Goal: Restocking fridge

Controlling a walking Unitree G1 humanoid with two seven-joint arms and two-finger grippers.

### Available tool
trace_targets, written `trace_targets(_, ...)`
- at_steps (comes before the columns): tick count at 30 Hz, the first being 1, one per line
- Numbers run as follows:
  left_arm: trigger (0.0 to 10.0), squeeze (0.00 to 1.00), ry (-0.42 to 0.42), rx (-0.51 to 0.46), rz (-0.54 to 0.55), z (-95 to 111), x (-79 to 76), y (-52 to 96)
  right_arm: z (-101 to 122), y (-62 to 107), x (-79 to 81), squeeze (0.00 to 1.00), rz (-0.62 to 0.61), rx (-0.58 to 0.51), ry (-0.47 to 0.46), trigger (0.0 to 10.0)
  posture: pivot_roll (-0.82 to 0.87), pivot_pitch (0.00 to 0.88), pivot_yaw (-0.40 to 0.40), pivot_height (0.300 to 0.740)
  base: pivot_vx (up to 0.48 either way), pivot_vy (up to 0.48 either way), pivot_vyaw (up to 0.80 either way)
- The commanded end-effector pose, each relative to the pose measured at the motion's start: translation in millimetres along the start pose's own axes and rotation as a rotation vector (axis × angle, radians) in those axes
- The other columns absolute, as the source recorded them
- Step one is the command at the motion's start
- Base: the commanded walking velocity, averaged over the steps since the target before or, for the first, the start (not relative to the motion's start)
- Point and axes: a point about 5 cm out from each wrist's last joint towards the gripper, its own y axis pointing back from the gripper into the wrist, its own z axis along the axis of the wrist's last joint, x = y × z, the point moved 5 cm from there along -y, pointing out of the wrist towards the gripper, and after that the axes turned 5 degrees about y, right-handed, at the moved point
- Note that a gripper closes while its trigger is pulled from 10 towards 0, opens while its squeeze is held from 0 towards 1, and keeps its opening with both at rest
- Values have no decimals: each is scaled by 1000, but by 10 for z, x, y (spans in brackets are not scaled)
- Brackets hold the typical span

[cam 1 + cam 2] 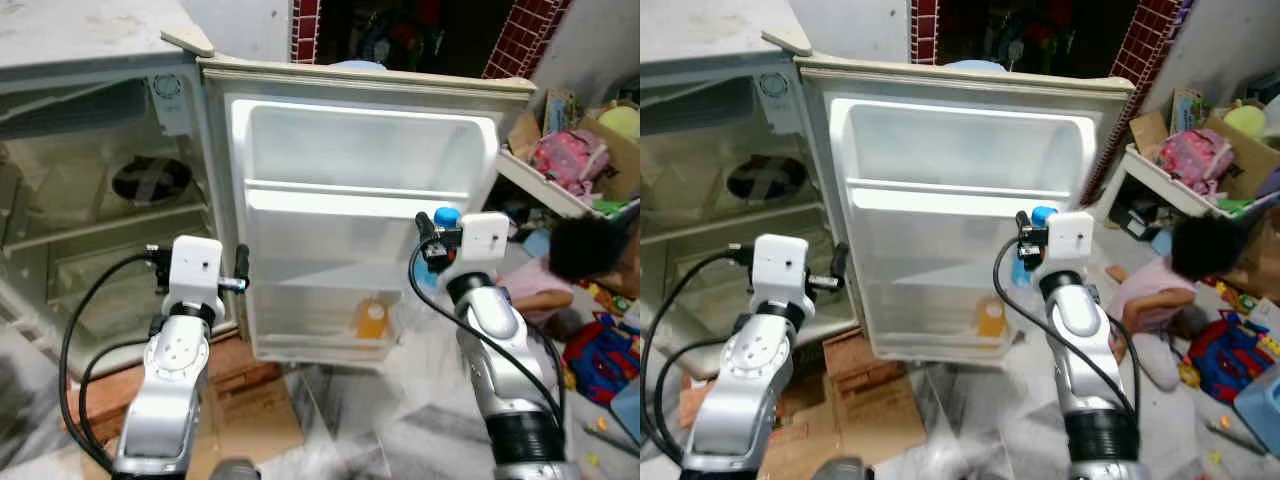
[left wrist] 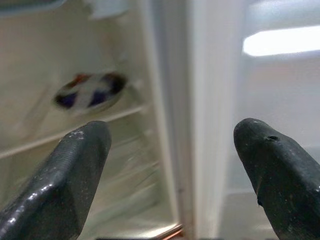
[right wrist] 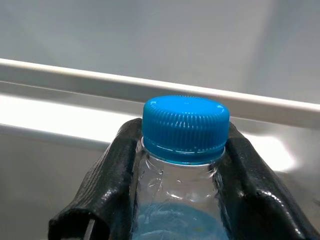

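Observation:
The small fridge (image 1: 120,90) stands open, its white door (image 1: 360,190) swung toward me. My right gripper (image 1: 432,240) is shut on a clear water bottle with a blue cap (image 3: 186,127), held upright before the door's inner shelves; its black fingers (image 3: 117,165) clamp the neck. An orange juice bottle (image 1: 372,320) stands in the door's bottom shelf. My left gripper (image 1: 240,275) is open, with nothing between its fingers (image 2: 75,170), near the door's hinge edge. A dark, rounded item (image 2: 90,92) lies on a shelf inside the fridge.
A person in pink (image 1: 545,285) sits on the floor at the right among toys (image 1: 600,355). A white shelf with boxes and bags (image 1: 575,160) stands behind. Flattened cardboard (image 1: 250,415) lies on the floor under the fridge door.

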Motion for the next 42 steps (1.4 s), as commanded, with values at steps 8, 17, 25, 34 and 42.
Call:
trace_targets(8,10000,0,29,29,42,-31,81,62,6,-24,-87,0,-51,-16,-18,10000,132,0,-61,740,0,0,0)
trace_targets(17,10000,0,8,-16,45,81,44,-43,42,-86,-66,0,-39,-38,-19,10000,134,0,-68,730,0,0,0)
trace_targets(25,10000,0,6,-26,87,152,139,-132,168,-253,-53,0,-20,-72,4,10000,143,0,-75,730,0,0,0)
trace_targets(34,10000,0,7,44,134,-22,205,-72,157,-230,7,0,3,-63,-33,10000,127,0,-84,730,0,0,0)
trace_targets(42,10000,0,-5,111,74,-244,215,85,36,-104,142,0,66,-17,-61,10000,107,0,-100,730,0,236,0)
